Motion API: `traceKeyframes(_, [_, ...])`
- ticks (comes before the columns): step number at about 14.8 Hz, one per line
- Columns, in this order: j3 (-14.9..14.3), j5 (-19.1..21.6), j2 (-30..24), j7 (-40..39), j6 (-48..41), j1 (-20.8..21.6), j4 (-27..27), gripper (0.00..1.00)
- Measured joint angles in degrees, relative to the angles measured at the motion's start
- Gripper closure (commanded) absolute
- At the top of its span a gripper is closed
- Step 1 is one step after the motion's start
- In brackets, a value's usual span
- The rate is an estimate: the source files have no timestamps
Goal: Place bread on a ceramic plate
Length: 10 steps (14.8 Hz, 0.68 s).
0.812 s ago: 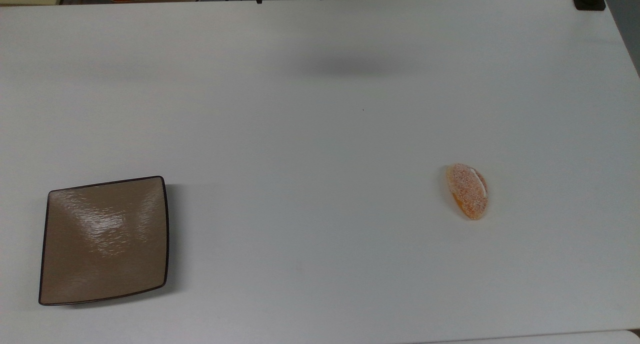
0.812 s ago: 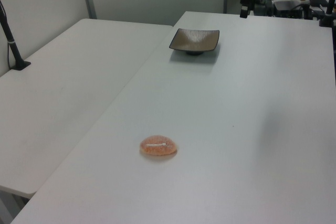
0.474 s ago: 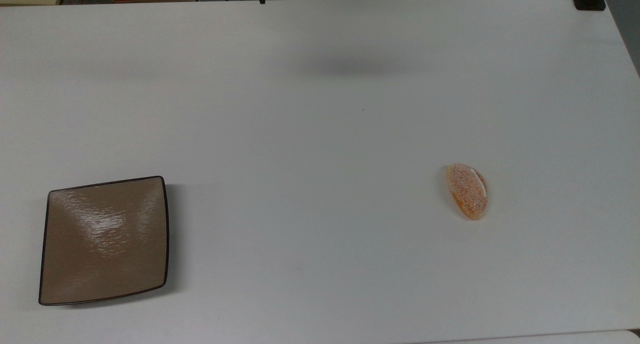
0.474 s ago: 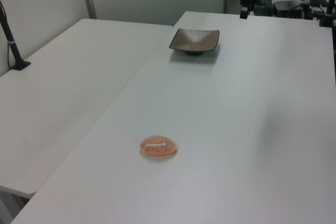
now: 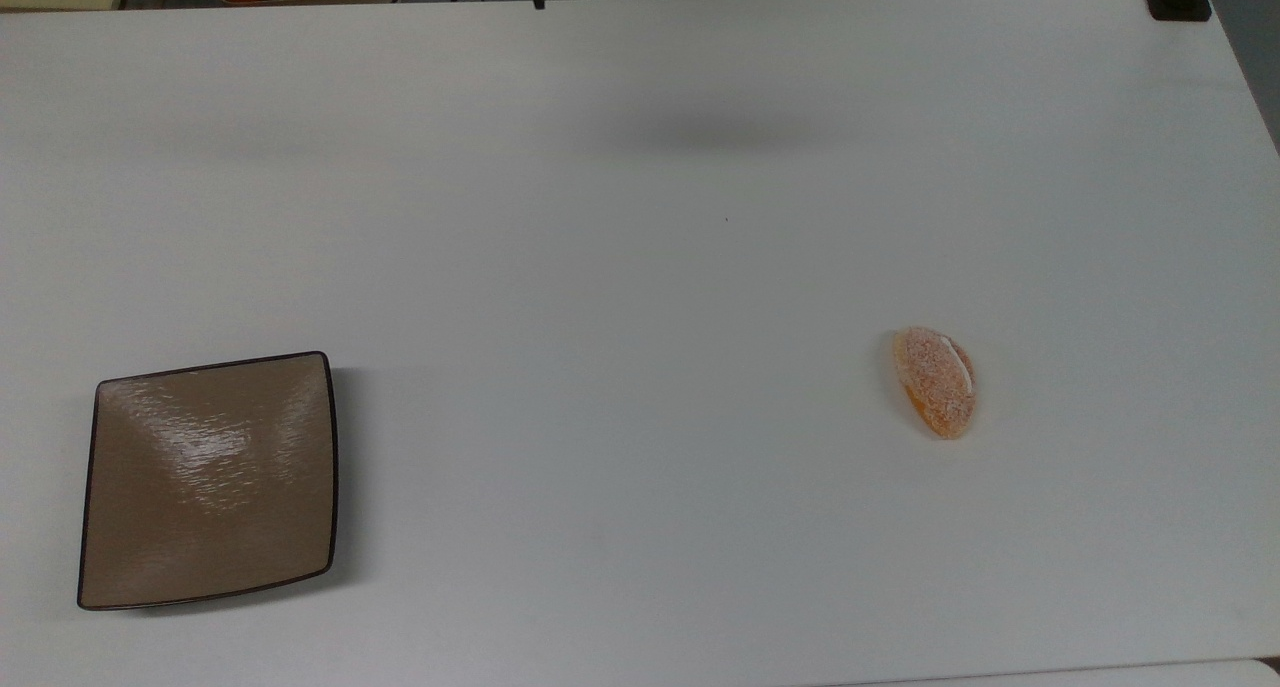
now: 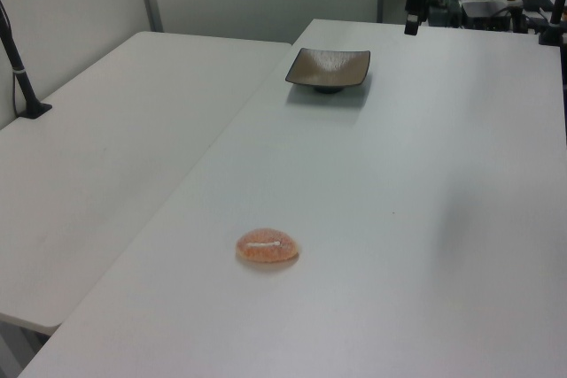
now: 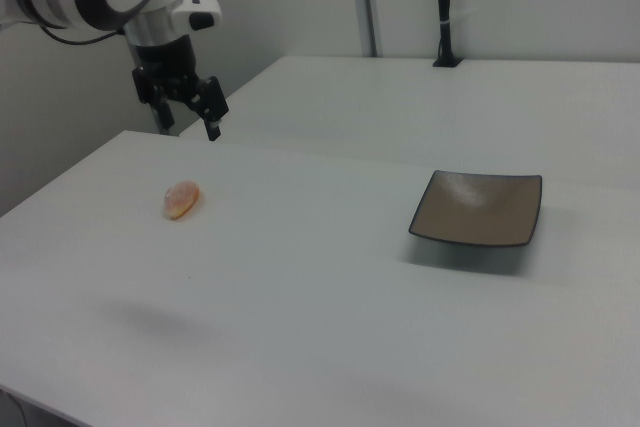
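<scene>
1. On the white table (image 5: 640,267), the small oval orange-pink bread (image 5: 934,381) lies well apart from the glossy tan-brown square ceramic plate (image 5: 208,479).
2. In the right view, the black two-finger gripper (image 7: 205,107) hangs in the air above the table with its fingers apart, holding nothing.

No readable text, label, brand, number or sign anywhere. Bread (image 5: 935,381): sugary crust, white stripe, no marking. Ceramic plate (image 5: 208,479): brushed glaze, no stamp or print. White surface (image 5: 640,267): blank. End effector (image 7: 196,107) and arm housing: no legible lettering.
</scene>
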Motion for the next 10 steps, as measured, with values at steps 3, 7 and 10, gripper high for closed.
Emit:
traceKeyframes(3, [0.1, 0.0, 0.6, 0.0, 0.1, 2.4, 0.3, 0.0])
traceKeyframes(7, [0.2, 0.0, 3.7, 0.5, 1.4, 5.5, 4.7, 0.0])
traceKeyframes(10, [0.4, 0.0, 6.9, 3.5, 5.5, 9.1, 7.8, 0.0])
